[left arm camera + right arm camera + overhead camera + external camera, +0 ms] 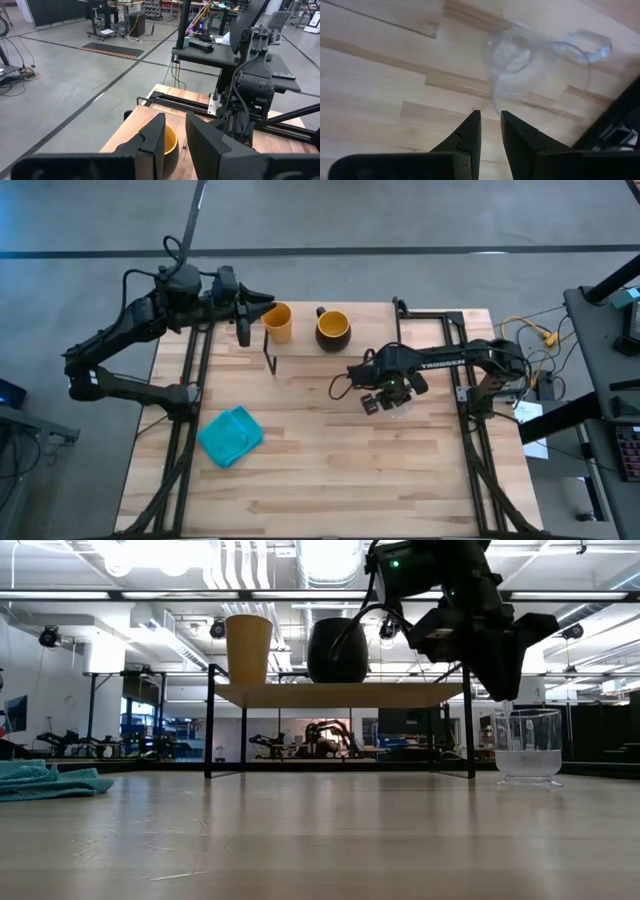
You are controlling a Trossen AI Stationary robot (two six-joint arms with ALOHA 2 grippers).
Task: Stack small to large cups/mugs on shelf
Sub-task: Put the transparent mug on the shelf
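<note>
Clear glass (535, 70) judged light, slippery, fragile, best pinched across rim; right gripper (490, 125) above it, jaws narrowly parted, empty; left gripper (172, 135) likewise.

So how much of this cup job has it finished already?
Two of three look placed: the yellow cup and the dark mug stand side by side on the shelf, not nested. The clear glass stands on the table; the right gripper hangs just above it, fingers nearly together, gripping nothing. The left gripper waits by the yellow cup. Left: lifting the glass and stacking.
</note>
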